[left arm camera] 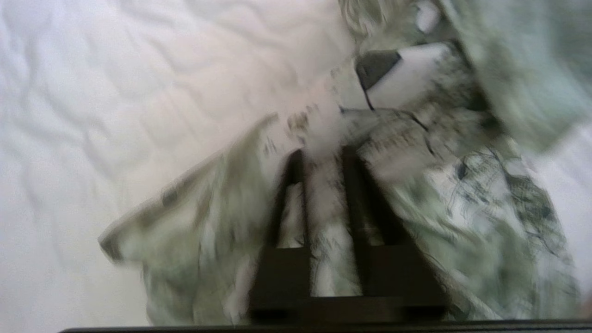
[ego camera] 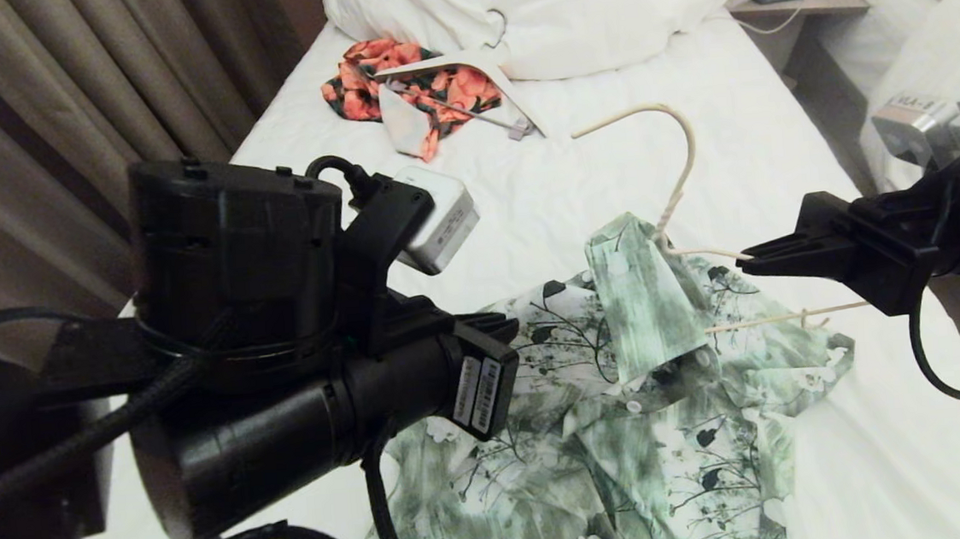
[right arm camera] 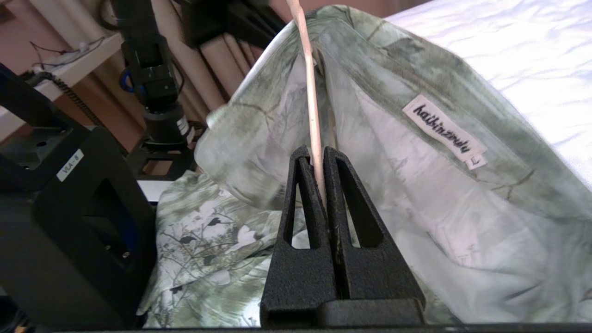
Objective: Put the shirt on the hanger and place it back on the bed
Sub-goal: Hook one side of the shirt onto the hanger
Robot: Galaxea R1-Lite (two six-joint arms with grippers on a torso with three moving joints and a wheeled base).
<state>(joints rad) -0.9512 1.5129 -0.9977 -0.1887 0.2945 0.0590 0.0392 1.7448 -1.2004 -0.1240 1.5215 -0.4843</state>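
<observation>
My left pincer (left arm camera: 323, 157) sits just below the middle of the head view, its bulky black wrist hiding the tips there; my wrist camera shows the two dark tapered fingers (left arm camera: 289, 208) nearly together with a fold of the shirt (ego camera: 630, 429) between them, so I judge I am pinching the thin, limp cloth to draw it over the frame. The shirt lies crumpled at six o'clock on the bed (ego camera: 576, 185), soft green-and-white washed fabric printed with white flowers and dark leaves, its collar peaked up like a tent. That peak is there because the hanger (ego camera: 678, 177), a slim cream rod with a curved hook reaching toward twelve o'clock, is threaded up through the neck. At three o'clock my right pincer (ego camera: 745, 266) is clenched on the hanger's thin arm, holding it raised and steady, I think, so the cloth can slide on. Far off at eleven o'clock an orange-red floral garment (ego camera: 396, 79) lies with a thicker white hanger (ego camera: 500, 88) against the pillows (ego camera: 596, 3).
</observation>
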